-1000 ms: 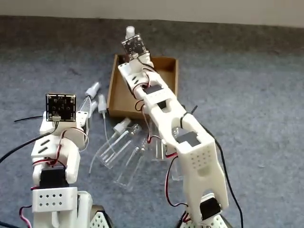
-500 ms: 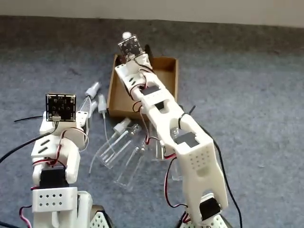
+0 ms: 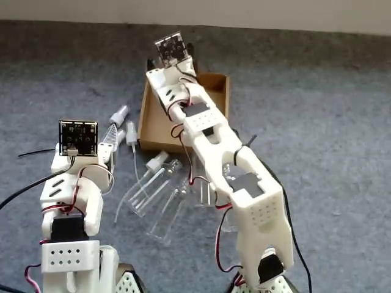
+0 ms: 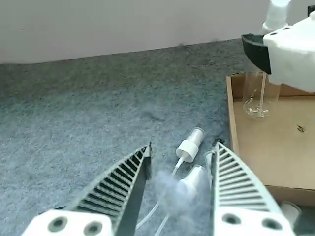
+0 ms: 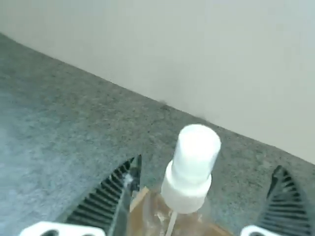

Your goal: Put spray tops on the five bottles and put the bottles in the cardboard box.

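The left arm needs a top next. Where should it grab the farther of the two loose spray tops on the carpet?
Take the spray top across its white collar, the left gripper coming straight down. It lies on its side, the collar is its thickest part, and the thin tube may bend.
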`<action>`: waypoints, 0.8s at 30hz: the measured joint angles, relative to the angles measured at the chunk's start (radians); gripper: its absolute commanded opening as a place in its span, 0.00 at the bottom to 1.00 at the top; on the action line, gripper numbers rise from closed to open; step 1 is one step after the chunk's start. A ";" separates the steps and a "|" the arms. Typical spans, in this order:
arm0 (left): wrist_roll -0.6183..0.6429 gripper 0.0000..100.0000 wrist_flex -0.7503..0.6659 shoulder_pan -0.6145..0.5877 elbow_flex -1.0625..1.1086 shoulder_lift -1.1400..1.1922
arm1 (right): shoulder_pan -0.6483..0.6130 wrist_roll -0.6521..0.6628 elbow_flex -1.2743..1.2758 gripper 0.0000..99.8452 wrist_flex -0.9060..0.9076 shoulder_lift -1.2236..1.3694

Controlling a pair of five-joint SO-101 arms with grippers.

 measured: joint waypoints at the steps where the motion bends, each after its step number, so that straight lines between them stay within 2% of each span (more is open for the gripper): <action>1: 0.000 0.18 0.000 0.000 0.000 0.000 | 0.000 -0.002 0.000 0.34 0.020 -0.020; 8: 0.000 0.18 0.000 0.000 0.000 0.000 | -0.029 -0.003 0.000 0.34 0.218 -0.256; 12: 0.000 0.18 0.000 0.000 0.000 0.000 | -0.081 -0.003 0.000 0.34 0.439 -0.445; 15: 0.000 0.18 0.000 0.000 0.000 0.000 | -0.118 -0.003 0.000 0.30 0.634 -0.592; 19: 0.000 0.18 0.000 0.000 0.000 0.000 | -0.120 -0.003 0.015 0.27 0.858 -0.778; 24: 0.000 0.18 0.000 0.000 0.000 0.000 | -0.110 -0.003 0.176 0.27 1.071 -1.017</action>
